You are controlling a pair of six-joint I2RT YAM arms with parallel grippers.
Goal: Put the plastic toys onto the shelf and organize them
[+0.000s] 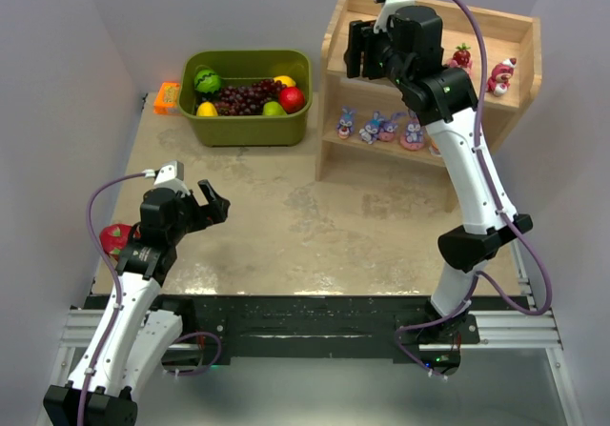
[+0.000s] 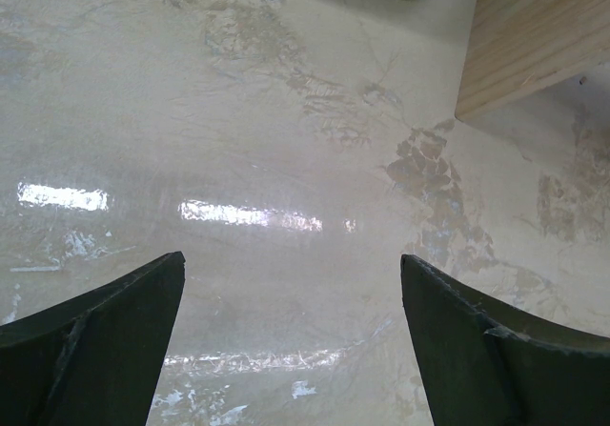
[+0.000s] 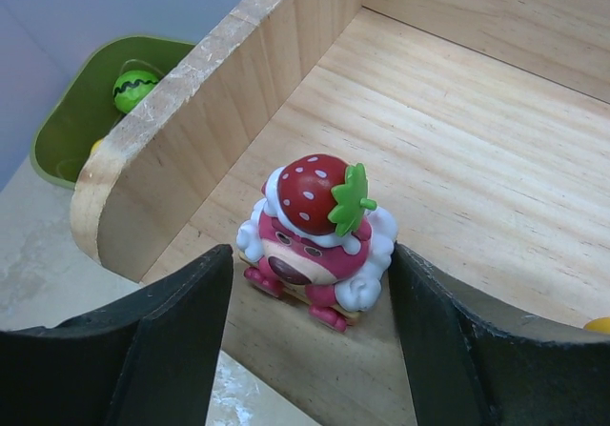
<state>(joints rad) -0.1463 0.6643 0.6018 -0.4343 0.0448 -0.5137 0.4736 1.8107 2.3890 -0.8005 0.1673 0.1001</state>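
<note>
Strawberry-topped pink bear (image 3: 315, 231) is standing upright on the upper tier of the shelf (image 3: 181, 150), at the front edge just beside the left side board. The right fingers (image 3: 162, 345) are spreading wide on either side of it and gripping nothing. Blue bunnies (image 1: 372, 126) are lining the lower tier, two more pink-red bears (image 1: 462, 57) are sitting at the upper tier's right end, and the left fingers (image 2: 95, 350) are hanging wide open over bare tabletop (image 2: 286, 111), holding nothing.
</note>
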